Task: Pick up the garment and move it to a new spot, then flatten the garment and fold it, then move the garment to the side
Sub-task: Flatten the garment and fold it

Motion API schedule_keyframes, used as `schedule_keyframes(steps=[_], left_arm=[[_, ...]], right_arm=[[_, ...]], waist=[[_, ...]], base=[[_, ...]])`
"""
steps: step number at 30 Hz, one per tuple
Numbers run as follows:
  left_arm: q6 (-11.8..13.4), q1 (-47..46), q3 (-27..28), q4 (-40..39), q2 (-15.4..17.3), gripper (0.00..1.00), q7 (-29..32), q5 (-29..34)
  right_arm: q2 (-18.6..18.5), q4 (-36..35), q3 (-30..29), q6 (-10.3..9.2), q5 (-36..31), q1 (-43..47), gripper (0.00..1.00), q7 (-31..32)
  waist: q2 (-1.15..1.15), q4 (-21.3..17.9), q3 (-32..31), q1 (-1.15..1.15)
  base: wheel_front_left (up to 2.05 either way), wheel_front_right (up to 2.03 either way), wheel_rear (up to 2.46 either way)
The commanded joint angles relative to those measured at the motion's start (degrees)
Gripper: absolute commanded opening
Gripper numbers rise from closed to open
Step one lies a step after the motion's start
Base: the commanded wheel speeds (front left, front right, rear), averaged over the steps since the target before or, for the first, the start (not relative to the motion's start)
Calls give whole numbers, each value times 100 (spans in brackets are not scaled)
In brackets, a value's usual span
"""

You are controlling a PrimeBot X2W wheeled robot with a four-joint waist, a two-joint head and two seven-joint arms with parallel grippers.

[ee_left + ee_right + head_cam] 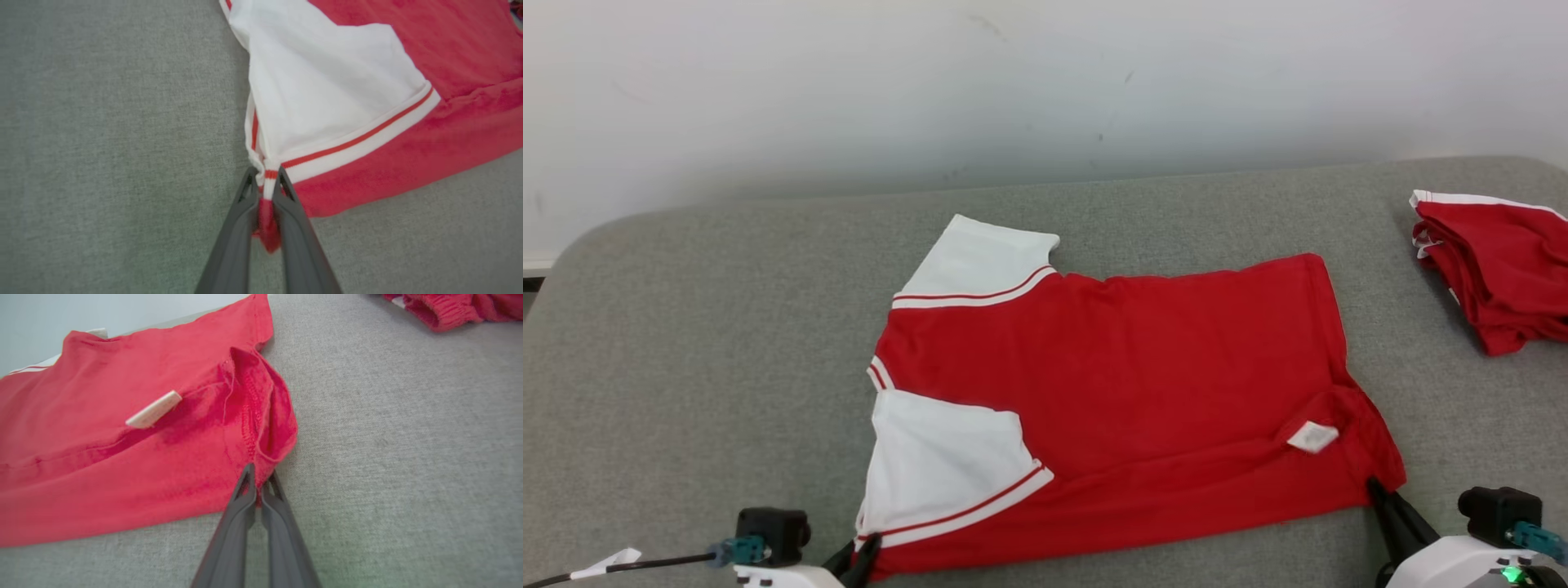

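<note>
The garment [1127, 384] lies long-side across the bench [727, 327], left hand [264, 177] clenched on its near sleeve corner, right hand [258, 475] clenched on its near hem corner.

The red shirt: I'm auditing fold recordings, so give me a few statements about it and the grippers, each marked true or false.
1. The left gripper is shut on the shirt at the corner by a white sleeve. True.
2. The right gripper pinches the shirt's other near corner. True.
3. The shirt hangs in the air. False: it lies spread on the grey surface.
4. A white label shows near the right gripper. True.
5. Nothing else red lies there. False: a second red garment lies apart, far right.
</note>
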Motion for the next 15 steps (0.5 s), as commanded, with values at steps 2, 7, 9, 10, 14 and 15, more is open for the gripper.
schedule_keyframes(steps=[2,7,9,10,14,15], left_arm=[[34,87,-6,-117,148,0,92,-44],[166,207,-42,-496,438,0,446,-89],[212,250,-51,-587,513,0,531,-100],[254,287,-45,-672,594,0,608,-124],[424,507,-37,-1036,812,0,835,-179],[475,580,-41,-1136,865,0,892,-207]], right_arm=[[-124,-100,-63,-17,136,114,0,0],[-341,-584,-106,-18,431,461,0,294],[-398,-712,-124,-18,493,550,0,387],[-456,-854,-149,-18,559,649,0,496],[-686,-1419,-303,-21,676,1083,0,979],[-739,-1555,-352,-21,663,1200,0,1116]], waist=[[0,17,-62,0],[0,34,-161,0],[0,34,-174,0],[0,31,-182,0],[0,-3,-207,0],[0,-14,-204,0]], base=[[0,0,0],[0,0,0],[0,0,0],[0,0,0],[0,0,0],[0,0,0]])
